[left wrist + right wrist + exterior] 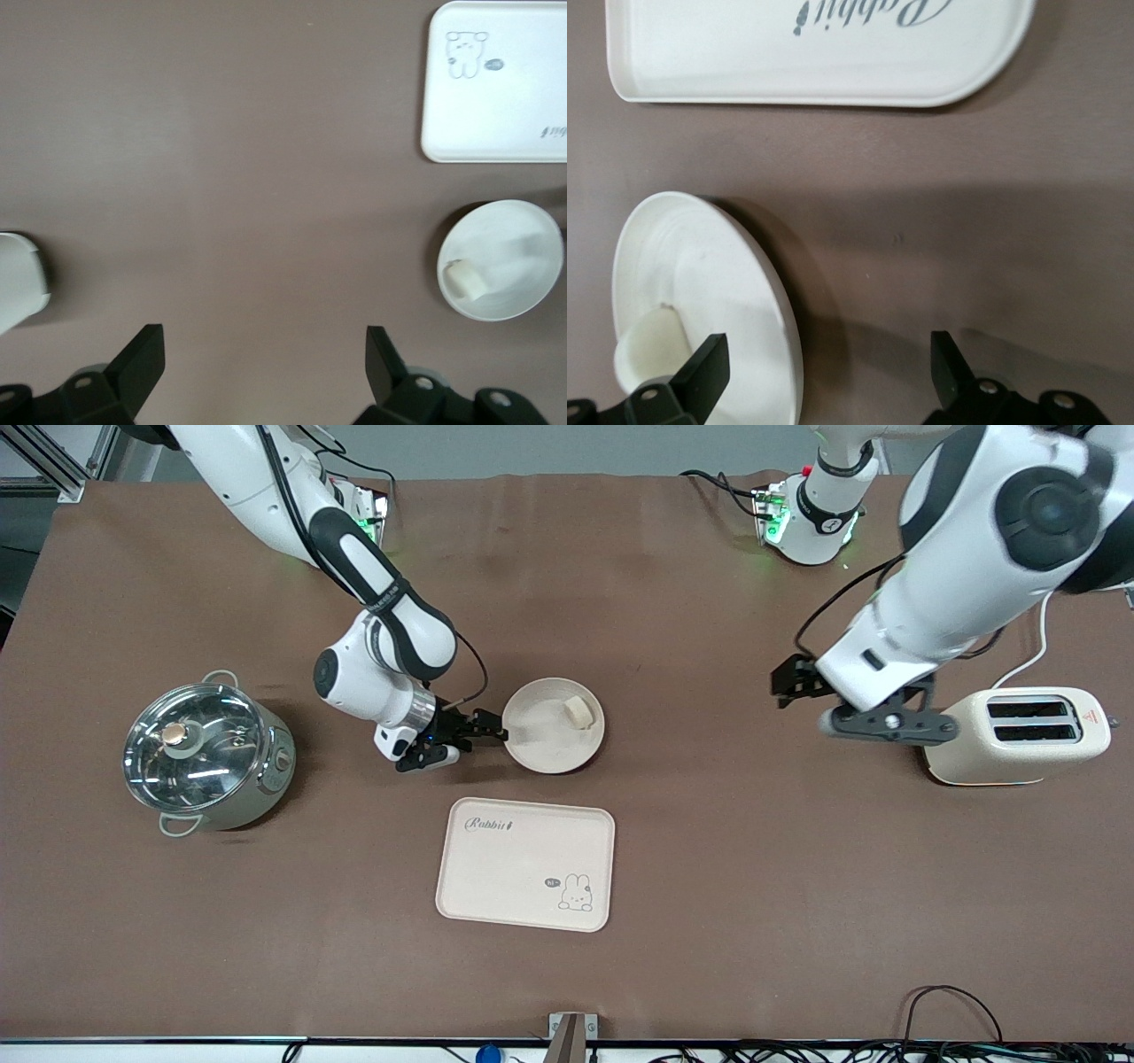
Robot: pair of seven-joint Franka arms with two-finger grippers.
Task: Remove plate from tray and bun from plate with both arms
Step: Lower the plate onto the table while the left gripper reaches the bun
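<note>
Plate [554, 726] lies mid-worktop, just farther from the front camera than the rabbit tray [525, 864], with the bun [578, 711] lying in it toward the left arm's end. Right claw [489, 732] sits low at the plate's rim on the side toward the right arm's end, fingers spread wide, one over the dish. Left claw [797, 682] hangs wide open above bare worktop [709, 850] beside the toaster [1019, 735], well apart from the plate.

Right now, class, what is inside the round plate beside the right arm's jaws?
One small pale bun lies in the plate, near the rim toward the left arm's end. The rest of the dish is bare. What is under the bun is covered.
</note>
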